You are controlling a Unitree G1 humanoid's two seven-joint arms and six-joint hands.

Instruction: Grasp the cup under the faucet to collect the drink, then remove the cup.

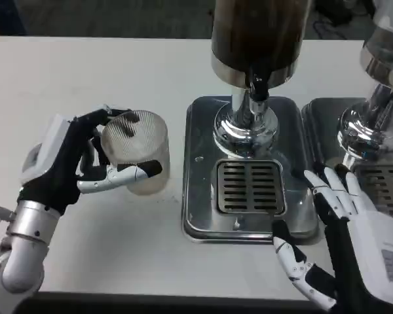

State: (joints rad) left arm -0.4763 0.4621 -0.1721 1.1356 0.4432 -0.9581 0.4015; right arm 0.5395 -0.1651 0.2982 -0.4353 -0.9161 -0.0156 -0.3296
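1. My left hand (72, 163), on the left of the table (118, 78), wraps its fingers around the cup (136, 152) and holds it; the thumb lies along the cup's near side.
2. Cup: clear ribbed plastic, round, tilted so its mouth faces up and towards me, left of the drip tray (203, 216) and not under the faucet (257, 88).
3. Drink dispenser (255, 39): dark liquid in a tall tank on a shiny chrome column, with the faucet at its front, standing on the drip tray.
4. Drip tray: brushed metal, rounded corners, with a slotted grate (250, 187) directly below the faucet.
5. Second dispenser (380, 72): chrome, at the far right, on its own tray (321, 124).
6. My right hand (344, 242), near right, holds nothing, fingers spread over the right edge of the first tray.
7. A label on the back of my right hand; its writing is too small to read.
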